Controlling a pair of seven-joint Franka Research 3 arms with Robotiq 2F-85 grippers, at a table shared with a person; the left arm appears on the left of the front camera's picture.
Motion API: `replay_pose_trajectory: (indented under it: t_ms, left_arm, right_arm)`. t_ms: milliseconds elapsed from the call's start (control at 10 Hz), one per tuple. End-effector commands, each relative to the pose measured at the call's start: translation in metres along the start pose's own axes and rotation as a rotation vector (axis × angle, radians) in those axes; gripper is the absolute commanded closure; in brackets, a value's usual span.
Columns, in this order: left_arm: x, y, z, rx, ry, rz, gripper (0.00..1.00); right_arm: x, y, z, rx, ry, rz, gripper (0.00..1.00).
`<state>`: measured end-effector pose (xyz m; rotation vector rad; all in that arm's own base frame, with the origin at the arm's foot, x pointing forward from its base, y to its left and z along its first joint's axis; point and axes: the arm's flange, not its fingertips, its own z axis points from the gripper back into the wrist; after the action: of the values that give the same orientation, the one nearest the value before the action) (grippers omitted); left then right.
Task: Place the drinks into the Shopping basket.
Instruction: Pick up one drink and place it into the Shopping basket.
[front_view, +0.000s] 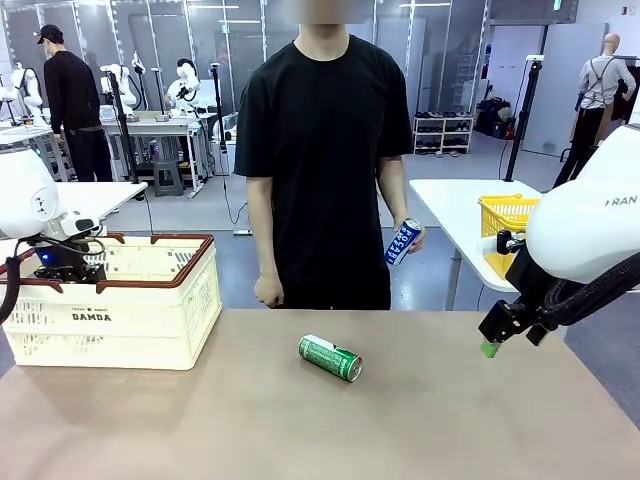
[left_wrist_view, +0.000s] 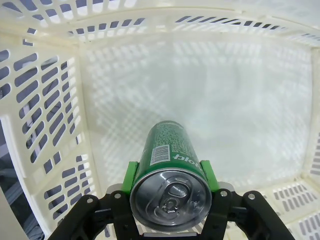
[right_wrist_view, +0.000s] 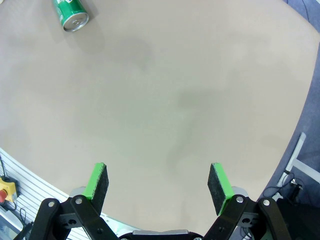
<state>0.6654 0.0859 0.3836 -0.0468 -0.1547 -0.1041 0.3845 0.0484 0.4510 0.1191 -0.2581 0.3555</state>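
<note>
Left wrist view: the left end effector (left_wrist_view: 169, 176) grips 1 slim green metal can (left_wrist_view: 167, 145) between its green pads, hanging inside the cream-white slotted plastic shopping basket (left_wrist_view: 47, 100) and not yet let go. A second green can (front_view: 330, 359) lies on the brown tabletop (front_view: 200, 420) and a blue lettered can (front_view: 402, 242) is in the person's hand (front_view: 417, 236). The right end effector (front_view: 489, 349) hovers spread wide and empty, so most of the job looks left to do.

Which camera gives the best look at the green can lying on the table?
The front view: the green can lies sideways on the table, whole and unobstructed. The right wrist view catches it at the top edge, partly cropped. The left wrist view looks into the basket at another can.
</note>
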Motion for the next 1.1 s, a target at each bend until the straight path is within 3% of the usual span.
replay_pose_trajectory:
  t_ms: [0, 300, 1000]
  left_arm:
    - [0.005, 0.001, -0.007, 0.01, 0.03, -0.023, 0.36]
    - [0.006, 0.003, 0.011, 0.032, 0.031, -0.016, 0.03]
    - [0.011, -0.009, 0.053, 0.094, 0.065, -0.001, 0.0]
  right_arm:
    - [0.0, -0.002, 0.001, 0.007, 0.003, 0.013, 0.0]
    - [0.0, -0.002, 0.001, 0.007, 0.003, 0.013, 0.0]
    - [0.0, -0.002, 0.001, 0.007, 0.003, 0.013, 0.0]
